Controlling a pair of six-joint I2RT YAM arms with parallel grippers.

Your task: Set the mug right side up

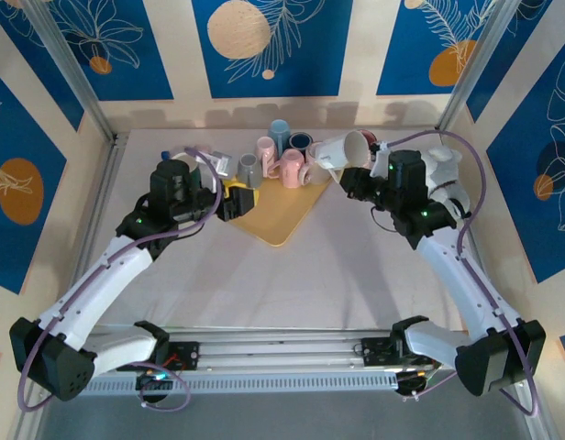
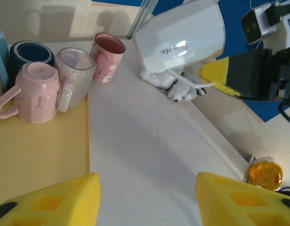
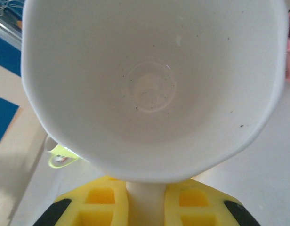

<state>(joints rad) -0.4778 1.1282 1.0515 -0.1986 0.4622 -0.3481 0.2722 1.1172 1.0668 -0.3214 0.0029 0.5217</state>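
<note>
Yellow fingers [image 3: 100, 202] of the right gripper [image 3: 144, 200] are clamped on the handle [image 3: 144, 190] of the white mug [image 3: 149, 84], which sits squeezed between the two pads. The right wrist view looks straight into the mug's open mouth, down to its pale bottom. From above, the white mug [image 1: 345, 149] is in the upper middle of the frame, just right of the cluster of other mugs, tipped over with its mouth facing the right gripper [image 1: 353, 177]. The left wrist view shows it in the upper right, tilted and raised off the table [image 2: 149, 141].

The left gripper [image 2: 147, 197] has its jaws spread apart with nothing between them. In the top view the left gripper [image 1: 235, 200] hangs at the left corner of the yellow tray [image 1: 282, 220]. A pink mug [image 2: 36, 92] stands on the yellow tray [image 2: 36, 155] in the left of the left wrist view, with a pale mug [image 2: 74, 77] touching it and a dark blue mug [image 2: 29, 54] just behind.
</note>
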